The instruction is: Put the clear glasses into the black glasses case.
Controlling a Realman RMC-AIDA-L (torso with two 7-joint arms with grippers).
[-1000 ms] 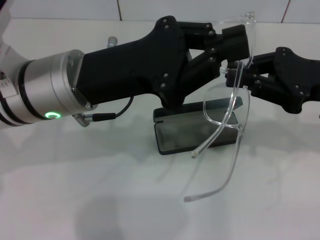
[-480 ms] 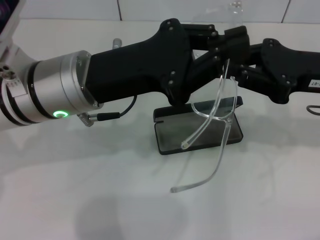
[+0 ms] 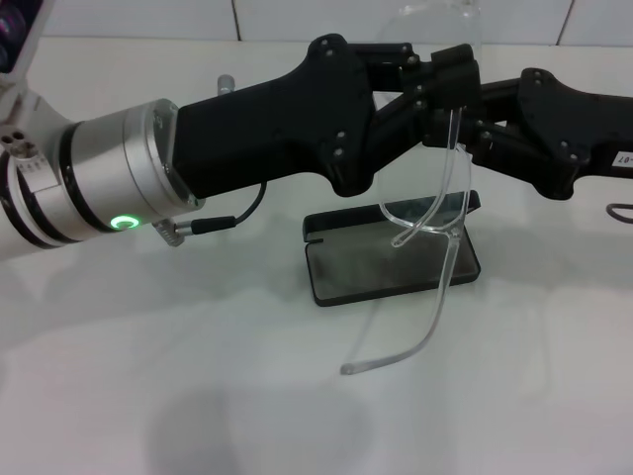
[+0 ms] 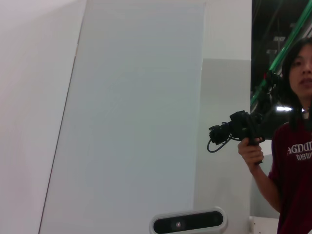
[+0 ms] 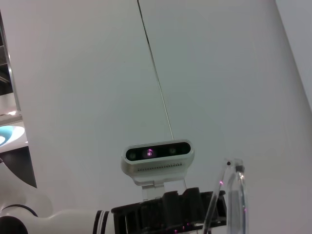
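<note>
Both my arms are up over the white desk (image 3: 148, 376), meeting in mid-air above the case.

My left gripper (image 3: 445, 74) reaches across from the left; its fingers (image 3: 457, 67) are pinched on the transparent, colourless plastic glasses (image 3: 435, 213) near the top of the frame. The glasses hang off the desk, lens end up, both long curved clear arms trailing down — one arm tip hangs over the case, the other ends in front of it, nearer me.

My right gripper (image 3: 475, 134) comes in from the right and sits at the glasses, close against my left one. It's closed on the frame.

The flat rectangular matte black glasses case (image 3: 391, 262) lies on the desk directly under the glasses, lid open, grey lining showing. Nothing inside it.

Right wrist view: a clear edge of the glasses shows close to the camera, with my left arm behind it. Left wrist view — only a wall, a person (image 4: 292, 146) holding a camera rig, and my right arm's wrist camera at the bottom edge.
</note>
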